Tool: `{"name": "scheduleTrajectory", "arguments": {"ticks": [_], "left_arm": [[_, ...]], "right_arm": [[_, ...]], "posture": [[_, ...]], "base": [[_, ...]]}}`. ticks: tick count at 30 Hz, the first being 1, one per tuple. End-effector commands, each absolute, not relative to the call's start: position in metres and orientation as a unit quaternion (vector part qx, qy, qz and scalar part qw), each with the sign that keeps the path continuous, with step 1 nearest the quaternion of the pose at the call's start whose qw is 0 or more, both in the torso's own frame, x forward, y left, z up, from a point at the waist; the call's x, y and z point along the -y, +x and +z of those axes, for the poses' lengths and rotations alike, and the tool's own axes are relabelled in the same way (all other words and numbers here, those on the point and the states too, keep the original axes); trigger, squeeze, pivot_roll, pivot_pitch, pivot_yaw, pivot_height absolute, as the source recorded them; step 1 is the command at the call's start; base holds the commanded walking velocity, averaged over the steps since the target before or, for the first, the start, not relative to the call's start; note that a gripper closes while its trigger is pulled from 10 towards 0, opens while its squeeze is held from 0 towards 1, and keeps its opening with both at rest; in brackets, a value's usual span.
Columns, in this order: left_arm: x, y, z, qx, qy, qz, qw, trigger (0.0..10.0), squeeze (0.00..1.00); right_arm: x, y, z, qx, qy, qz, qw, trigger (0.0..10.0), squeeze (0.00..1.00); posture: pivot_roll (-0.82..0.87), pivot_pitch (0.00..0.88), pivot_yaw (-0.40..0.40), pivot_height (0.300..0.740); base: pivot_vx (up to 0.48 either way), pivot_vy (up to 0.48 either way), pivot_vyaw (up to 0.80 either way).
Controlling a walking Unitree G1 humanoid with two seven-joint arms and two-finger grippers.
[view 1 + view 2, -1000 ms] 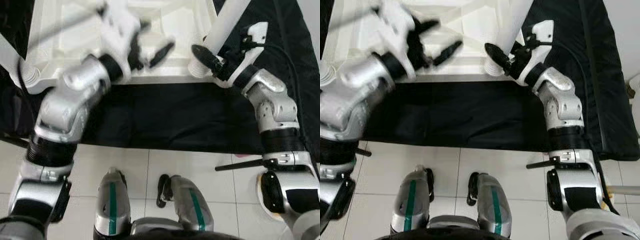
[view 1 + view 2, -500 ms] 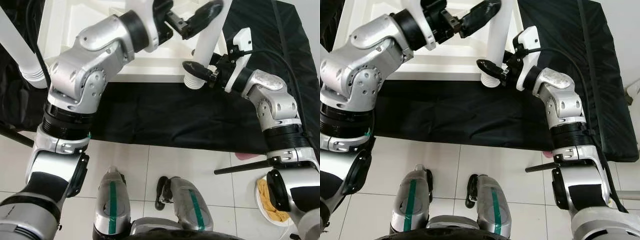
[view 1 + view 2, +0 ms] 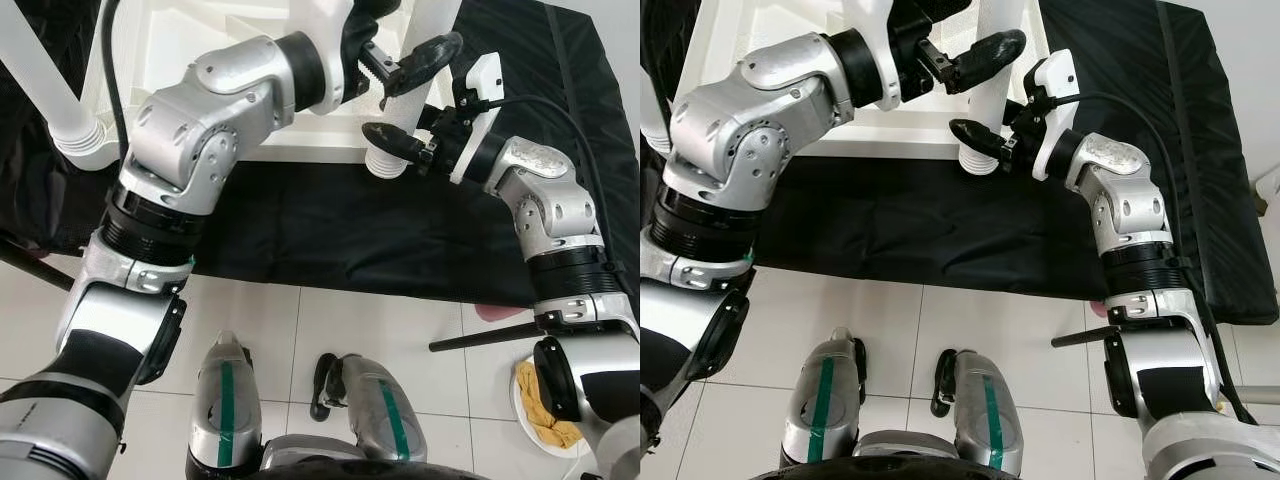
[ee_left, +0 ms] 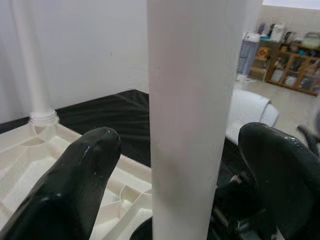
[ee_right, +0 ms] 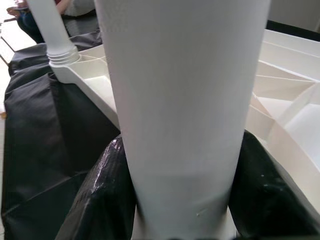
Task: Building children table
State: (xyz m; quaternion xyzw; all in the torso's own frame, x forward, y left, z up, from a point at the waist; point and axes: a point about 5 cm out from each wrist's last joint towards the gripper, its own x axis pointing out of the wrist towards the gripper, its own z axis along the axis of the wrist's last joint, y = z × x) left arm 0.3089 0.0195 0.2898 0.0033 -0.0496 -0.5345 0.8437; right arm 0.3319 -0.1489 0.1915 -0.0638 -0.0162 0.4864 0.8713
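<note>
- Tabletop [image 3: 180, 40]: white plastic, upside down on black cloth [image 3: 330, 230], ribbed underside facing up.
- Near-right leg [image 3: 995, 70]: white tube, upright in the corner socket at the tabletop's near-right corner, ridged collar [image 3: 385, 160] at the base.
- Left leg [image 3: 45, 85]: white tube, seated at the near-left corner, leaning outward in the head views.
- Right gripper [image 3: 405, 140]: at the base of the near-right leg, just above the ridged collar. Fingers [image 5: 95, 200] closed around the tube, pressed against both sides, as seen in the right wrist view.
- Left gripper [image 3: 405, 65]: reached across the tabletop to the same leg, higher up than the right gripper. Fingers [image 4: 75, 175] spread wide, one on each side of the tube, with a visible gap to the tube on both sides in the left wrist view; holding nothing.
- Black cloth: spread under the tabletop, near edge raised above white floor tiles [image 3: 300, 330].
- Plate [image 3: 540, 410]: on the floor near the right arm, with a yellow rag on it.
</note>
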Motion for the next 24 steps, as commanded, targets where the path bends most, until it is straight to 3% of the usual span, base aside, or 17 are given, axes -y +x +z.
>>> {"name": "scheduleTrajectory", "arguments": {"ticks": [1, 12, 13, 24], "left_arm": [[-0.01, 0.301, 0.294, 0.037, -0.005, -0.613, 0.789, 10.0, 0.0], [-0.007, 0.311, 0.317, 0.012, -0.083, -0.605, 0.791, 10.0, 0.0], [-0.01, 0.316, 0.323, 0.0, -0.122, -0.6, 0.79, 0.0, 0.0], [-0.006, 0.314, 0.32, -0.012, -0.112, -0.612, 0.783, 0.0, 0.0]], "right_arm": [[0.15, 0.328, 0.191, 0.017, -0.074, 0.497, 0.864, 10.0, 0.0], [0.147, 0.324, 0.183, 0.006, -0.071, 0.505, 0.86, 10.0, 0.0], [0.148, 0.323, 0.179, -0.001, -0.068, 0.5, 0.863, 10.0, 0.0], [0.151, 0.323, 0.172, -0.025, -0.054, 0.485, 0.873, 10.0, 0.0]], "posture": [[0.14, 0.0, -0.085, 0.74], [0.13, 0.0, -0.071, 0.74], [0.13, 0.0, -0.068, 0.74], [0.12, 0.0, -0.067, 0.74]], "base": [[0.0, 0.0, 0.0], [0.0, 0.0, 0.0], [0.0, 0.0, 0.0], [0.0, 0.0, 0.0]]}}
